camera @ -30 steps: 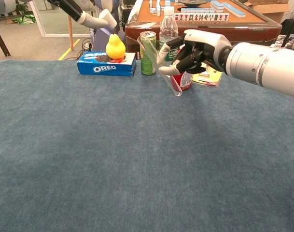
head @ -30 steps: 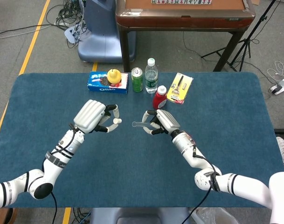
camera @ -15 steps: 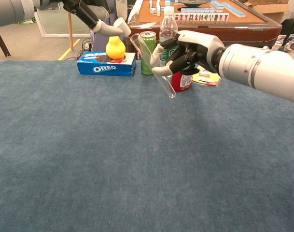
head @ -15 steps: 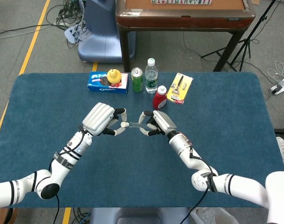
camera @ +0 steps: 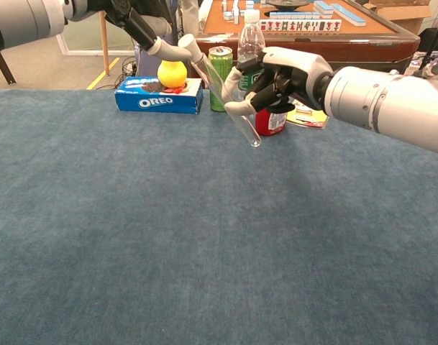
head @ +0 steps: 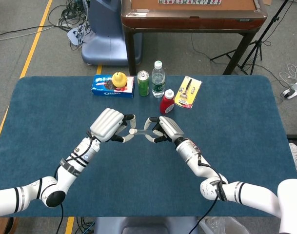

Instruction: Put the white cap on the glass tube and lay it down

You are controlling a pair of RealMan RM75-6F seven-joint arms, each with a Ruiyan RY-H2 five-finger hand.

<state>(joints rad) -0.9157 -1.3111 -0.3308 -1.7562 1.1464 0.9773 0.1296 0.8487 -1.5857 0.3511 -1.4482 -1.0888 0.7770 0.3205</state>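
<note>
My right hand (head: 164,128) (camera: 287,75) grips a clear glass tube (camera: 234,116) above the blue table, tilted with its open end up and to the left. In the head view the tube (head: 144,131) lies nearly level between both hands. My left hand (head: 109,125) (camera: 143,25) pinches the small white cap (head: 132,131) (camera: 188,46) right at the tube's open end. Cap and tube mouth touch; how far the cap sits on the tube I cannot tell.
Along the table's far edge stand a blue Oreo box (head: 112,86) with a yellow pear (head: 119,78) on it, a green can (head: 144,83), a water bottle (head: 158,78), a red bottle (head: 167,102) and a yellow packet (head: 188,91). A wooden table (head: 192,14) stands beyond.
My left hand has carried the white cap rightward until it meets the tube's open end. My right hand has shifted the tube slightly left toward it.
</note>
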